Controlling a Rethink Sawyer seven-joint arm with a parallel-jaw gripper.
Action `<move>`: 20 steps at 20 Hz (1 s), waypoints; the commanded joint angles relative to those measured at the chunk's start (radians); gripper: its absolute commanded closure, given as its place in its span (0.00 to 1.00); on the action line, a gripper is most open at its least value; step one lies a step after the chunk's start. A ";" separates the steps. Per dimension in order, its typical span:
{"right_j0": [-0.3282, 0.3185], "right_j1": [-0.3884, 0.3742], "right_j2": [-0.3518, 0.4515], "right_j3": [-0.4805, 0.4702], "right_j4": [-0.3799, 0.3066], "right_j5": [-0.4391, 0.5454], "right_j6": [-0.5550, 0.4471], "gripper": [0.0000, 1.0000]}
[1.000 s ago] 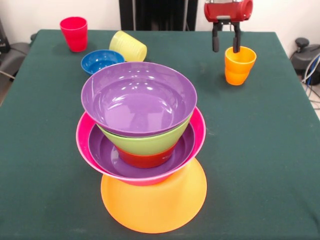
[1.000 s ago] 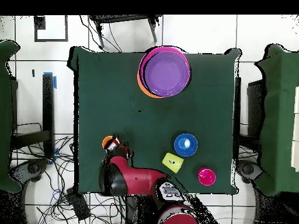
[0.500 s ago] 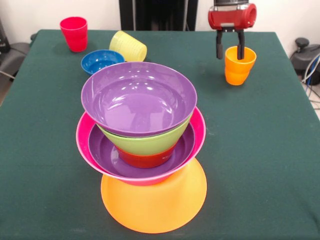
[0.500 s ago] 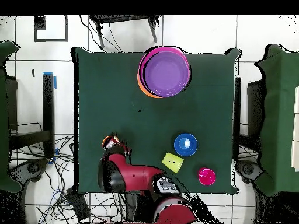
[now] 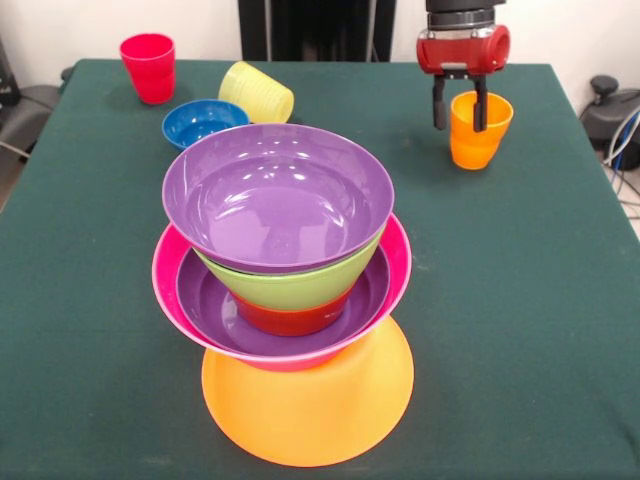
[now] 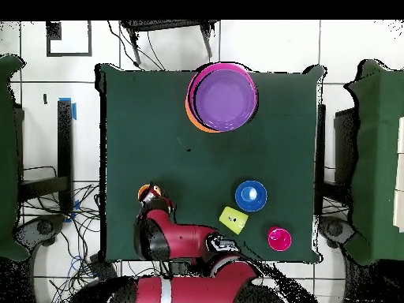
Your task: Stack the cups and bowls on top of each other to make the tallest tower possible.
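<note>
Claw: your black two-fingered claw (image 5: 459,108) hangs from the red wrist with its fingers spread; one finger is in front of the small tapered orange plastic cup (image 5: 478,131), the other outside its wall, and you can't tell from either view whether they touch it yet.
Orange cup: upright, mouth up, long axis vertical, standing on the dark green cloth-covered surface (image 5: 520,300) right at the claw.
Change: against the frames before, the wrist has shifted over the cup, and the fingers are now lower; the cup has not moved.
Tower: well away from the claw, toward the opposite edge of the surface: a large glossy orange plastic bowl (image 5: 308,400) upturned as base, then a hot pink bowl (image 5: 396,262), a wide purple bowl (image 5: 215,312), a small red-orange bowl (image 5: 290,319), a lime green bowl (image 5: 290,285) and a second wide purple bowl (image 5: 277,196) on top, all mouth up.
Yellow cup: the translucent pale yellow tumbler (image 5: 257,93) lies on its side, well apart from the claw.
Blue bowl: the small glossy blue bowl (image 5: 203,122) sits mouth up just beside the yellow tumbler.
Red cup: the red tumbler (image 5: 149,67) stands upright, farthest from the claw.
</note>
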 commanded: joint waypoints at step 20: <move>-0.067 -0.122 0.121 0.048 -0.023 0.117 0.145 0.00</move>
